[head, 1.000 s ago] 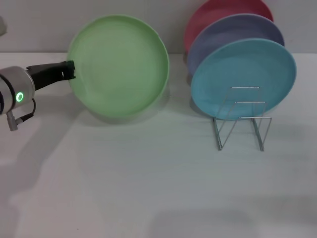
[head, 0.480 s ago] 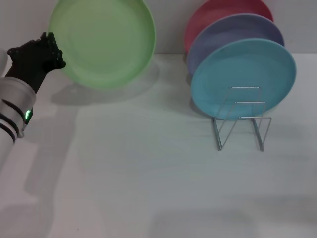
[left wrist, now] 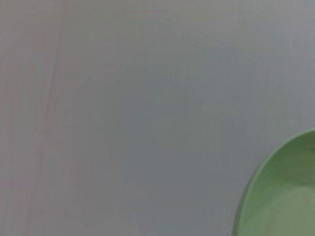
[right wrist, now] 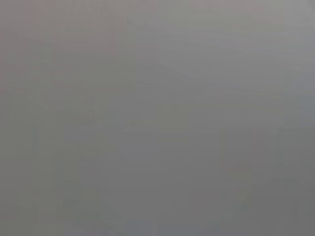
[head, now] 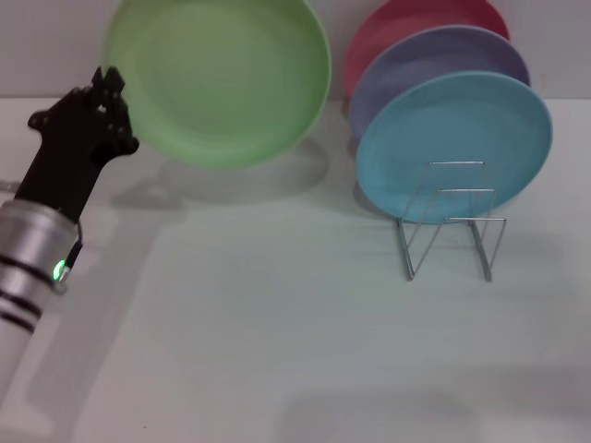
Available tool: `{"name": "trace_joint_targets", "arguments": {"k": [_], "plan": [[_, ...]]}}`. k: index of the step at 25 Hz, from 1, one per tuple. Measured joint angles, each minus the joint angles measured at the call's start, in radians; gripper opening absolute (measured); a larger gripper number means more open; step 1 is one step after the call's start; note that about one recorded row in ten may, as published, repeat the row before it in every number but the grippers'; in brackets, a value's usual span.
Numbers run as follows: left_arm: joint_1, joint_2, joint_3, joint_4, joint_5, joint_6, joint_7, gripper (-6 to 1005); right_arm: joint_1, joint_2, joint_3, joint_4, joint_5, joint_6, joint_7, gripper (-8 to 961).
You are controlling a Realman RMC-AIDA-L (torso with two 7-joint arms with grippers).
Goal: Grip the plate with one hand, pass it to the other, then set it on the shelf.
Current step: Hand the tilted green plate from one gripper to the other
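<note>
The light green plate (head: pixel 217 78) is held up off the table at the back left, tilted with its hollow face toward me. My left gripper (head: pixel 109 97) is shut on its left rim, the black hand and silver forearm rising from the lower left. The left wrist view catches only an arc of the plate (left wrist: pixel 280 196) against a grey wall. The shelf (head: pixel 450 221), a small silver wire rack, stands on the table at the right with its front loops bare. My right gripper is out of view; its wrist view shows plain grey.
A turquoise plate (head: pixel 452 143) stands in the rack's back, with a lavender plate (head: pixel 443 60) and a pink plate (head: pixel 406 23) behind it, near the wall. The white table (head: pixel 277 323) stretches in front.
My left arm has lifted the green plate off the table, while the wrist turned so the forearm now comes up from below.
</note>
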Motion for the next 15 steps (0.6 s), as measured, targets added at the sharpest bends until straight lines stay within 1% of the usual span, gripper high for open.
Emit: {"name": "trace_joint_targets", "arguments": {"k": [1,2,3,5,6,7,8,11,12,15], "plan": [[-0.002,-0.001,0.003,-0.025,0.005,0.027,-0.026,35,-0.003,0.0,-0.018,0.001,0.0,-0.001,0.0,583],[-0.001,-0.002,0.007,-0.062,0.007,0.069,-0.058,35,-0.011,0.002,-0.059,0.006,-0.001,-0.004,0.0,583],[-0.001,-0.002,0.007,-0.062,0.007,0.069,-0.058,35,-0.011,0.002,-0.059,0.006,-0.001,-0.004,0.0,583],[0.008,-0.003,0.013,-0.077,0.008,0.093,-0.066,35,-0.019,0.004,-0.106,0.013,-0.001,-0.005,0.0,583],[0.013,-0.003,0.018,-0.079,0.007,0.098,-0.066,35,-0.023,0.006,-0.136,0.018,-0.002,-0.006,0.0,583],[0.025,-0.004,0.033,-0.087,0.006,0.105,-0.067,35,-0.029,0.007,-0.193,0.033,-0.002,-0.005,-0.003,583],[0.025,-0.004,0.033,-0.087,0.006,0.105,-0.067,35,-0.029,0.007,-0.193,0.033,-0.002,-0.005,-0.003,583],[0.033,-0.006,0.059,-0.105,0.003,0.108,-0.067,35,-0.045,0.007,-0.273,0.083,-0.002,0.015,-0.033,583],[0.036,-0.009,0.073,-0.121,0.001,0.109,-0.067,35,-0.052,0.008,-0.329,0.128,-0.002,0.047,-0.062,583],[0.038,-0.011,0.091,-0.134,-0.001,0.11,-0.067,35,-0.056,0.008,-0.377,0.165,-0.002,0.086,-0.091,583]]}}
